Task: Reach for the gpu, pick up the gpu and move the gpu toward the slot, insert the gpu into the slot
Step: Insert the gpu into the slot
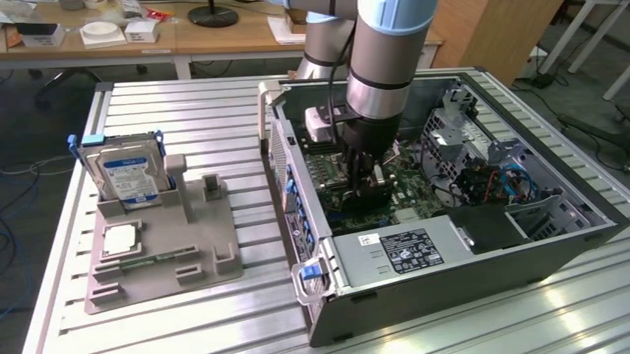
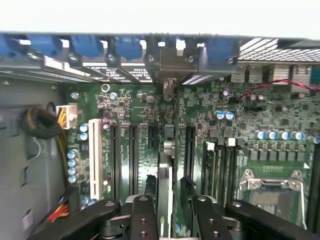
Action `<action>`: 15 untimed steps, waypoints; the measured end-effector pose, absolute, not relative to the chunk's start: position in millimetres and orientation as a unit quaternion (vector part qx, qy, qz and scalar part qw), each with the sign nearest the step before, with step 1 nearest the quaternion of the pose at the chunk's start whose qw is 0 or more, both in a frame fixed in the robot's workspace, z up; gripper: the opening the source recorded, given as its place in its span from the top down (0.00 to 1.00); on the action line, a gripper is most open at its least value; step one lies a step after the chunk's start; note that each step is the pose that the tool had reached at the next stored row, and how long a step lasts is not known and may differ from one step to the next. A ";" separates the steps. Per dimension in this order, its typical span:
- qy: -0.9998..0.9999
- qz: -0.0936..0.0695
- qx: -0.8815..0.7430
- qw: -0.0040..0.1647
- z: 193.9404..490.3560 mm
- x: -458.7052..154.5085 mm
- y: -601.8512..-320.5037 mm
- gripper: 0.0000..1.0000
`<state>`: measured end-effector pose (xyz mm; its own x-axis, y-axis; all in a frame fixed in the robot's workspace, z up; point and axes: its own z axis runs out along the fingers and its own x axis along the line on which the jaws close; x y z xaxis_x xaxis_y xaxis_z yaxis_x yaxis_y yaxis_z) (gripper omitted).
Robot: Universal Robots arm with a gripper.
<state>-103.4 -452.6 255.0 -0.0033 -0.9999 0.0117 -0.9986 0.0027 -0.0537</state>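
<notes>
Ribbed aluminium makes up the table, with wooden desks and cables on the floor behind it. On the exterior view's right half lies an open computer case, its green motherboard exposed, a grey power supply at the near end and a tangle of blue and red cables on the right. The arm comes straight down into the case, and its black pincer sits low over the board.

From the wrist view, the gpu stands on edge between the two fingers, running away along the row of black expansion slots, its silvery bracket up against the case's rear wall among blue clips. The fingers flank the card and the pincer is narrowly parted; whether a pad touches the card I cannot tell. The empty CPU socket lies beside the slots.

On the exterior view's left, a grey fixture tray on the table carries an upright hard drive with a blue-white label.
</notes>
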 end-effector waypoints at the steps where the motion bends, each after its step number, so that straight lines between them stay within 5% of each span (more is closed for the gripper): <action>1: 0.708 -0.024 -0.706 0.015 258.5 -103.4 -452.6 0.67; 7: 0.708 -0.026 -0.706 0.017 266.2 -103.5 -452.6 0.68; 12: 0.708 -0.026 -0.706 0.017 266.3 -103.5 -452.6 0.90; 15: 0.708 -0.026 -0.706 0.017 266.3 -103.5 -452.6 0.90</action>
<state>-103.5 -452.6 266.3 -0.0034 -0.9999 0.0118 -0.9981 0.0026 -0.0610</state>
